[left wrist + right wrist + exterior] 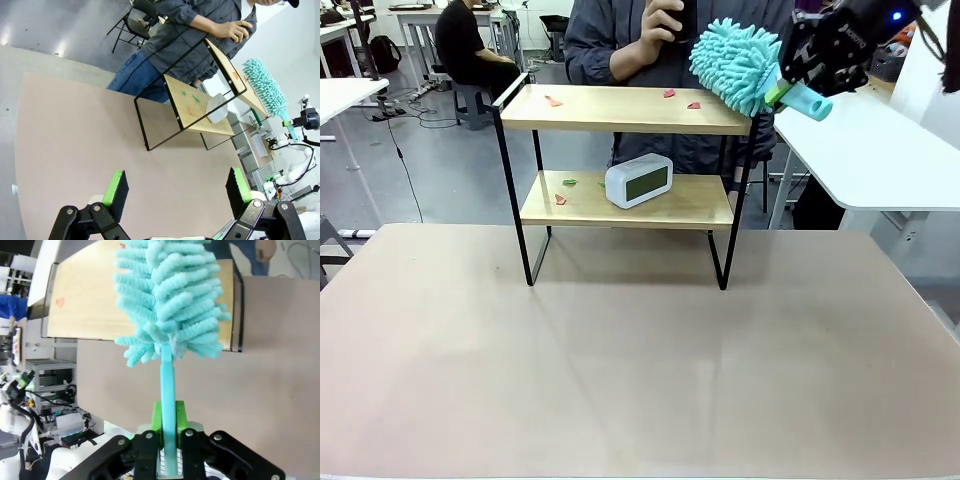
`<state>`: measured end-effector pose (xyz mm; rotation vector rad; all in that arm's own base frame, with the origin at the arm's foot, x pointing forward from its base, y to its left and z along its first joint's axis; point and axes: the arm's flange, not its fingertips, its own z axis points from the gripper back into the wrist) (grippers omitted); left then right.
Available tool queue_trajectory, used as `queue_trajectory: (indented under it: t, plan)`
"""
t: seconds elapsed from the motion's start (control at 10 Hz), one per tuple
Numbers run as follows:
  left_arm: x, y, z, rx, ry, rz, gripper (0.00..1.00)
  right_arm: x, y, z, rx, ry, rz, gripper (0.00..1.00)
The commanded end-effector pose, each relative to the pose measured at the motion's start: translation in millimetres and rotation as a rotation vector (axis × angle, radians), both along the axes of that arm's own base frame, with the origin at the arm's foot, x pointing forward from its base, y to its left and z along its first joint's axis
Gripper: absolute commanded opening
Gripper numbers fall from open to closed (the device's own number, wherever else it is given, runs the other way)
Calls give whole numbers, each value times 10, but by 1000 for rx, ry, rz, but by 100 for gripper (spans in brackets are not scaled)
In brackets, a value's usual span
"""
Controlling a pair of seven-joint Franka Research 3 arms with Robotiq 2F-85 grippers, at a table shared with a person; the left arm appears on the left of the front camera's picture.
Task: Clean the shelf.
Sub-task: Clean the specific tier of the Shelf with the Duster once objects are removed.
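Note:
The shelf [625, 110] stands at the far middle of the brown table, two wooden boards in a black frame. Small red scraps [669, 94] lie on its top board; a red and a green scrap [569, 182] lie on the lower board beside a white clock [639, 181]. My right gripper [782, 92] is shut on the handle of a teal fluffy duster [735, 64], whose head hovers over the top board's right end. In the right wrist view the duster [170, 300] covers part of the board [90, 310]. My left gripper [175, 192] is open, above the bare table, away from the shelf [197, 100].
A person [620, 45] stands right behind the shelf, one hand raised holding a dark object. White tables [865, 150] flank the far right and left. Another person sits far back left. The brown table [620, 350] in front of the shelf is bare.

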<state>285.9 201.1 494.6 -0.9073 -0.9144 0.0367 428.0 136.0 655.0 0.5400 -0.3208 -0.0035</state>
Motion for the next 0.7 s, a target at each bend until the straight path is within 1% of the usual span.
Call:
queue_trajectory:
  t: [0.0, 0.3, 0.6]
  plan:
    - [9, -20, -15, -5, -39, -1, 100, -13, 84, -96, -32, 6, -51, 12]
    - [9, -20, -15, -5, -39, -1, 100, 51, 209, -193, -53, 45, -9, 12]
    - [9, -20, -15, -5, -39, -1, 100, 88, 412, -181, -42, 41, 74, 12]
